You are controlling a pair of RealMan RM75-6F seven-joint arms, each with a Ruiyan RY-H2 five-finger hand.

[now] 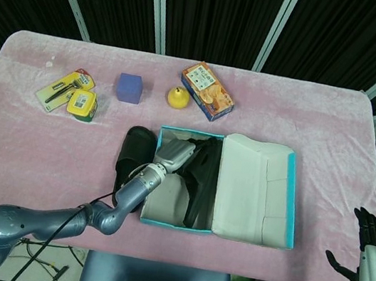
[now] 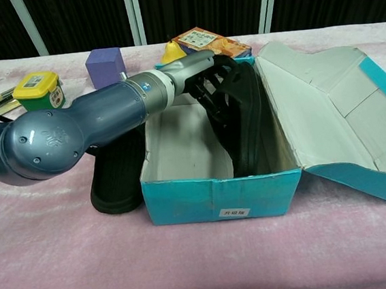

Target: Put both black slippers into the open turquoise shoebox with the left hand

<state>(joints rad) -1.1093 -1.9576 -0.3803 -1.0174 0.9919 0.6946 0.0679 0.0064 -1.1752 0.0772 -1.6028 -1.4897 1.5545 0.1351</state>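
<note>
The left arm (image 2: 42,142) shows the partial white letters "SHEN" at the chest view's left edge, while the turquoise shoebox's (image 2: 222,195) white front sticker (image 2: 228,213) is too small to read.

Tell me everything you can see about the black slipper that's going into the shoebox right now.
The black slipper looks like matte rubber or foam. It stands on its edge inside the turquoise shoebox, along the right wall next to the hinged lid, one end down at the box's near end. The left hand holds it near its far end, fingers hooked in the strap area. Its underside cannot be seen.
</note>
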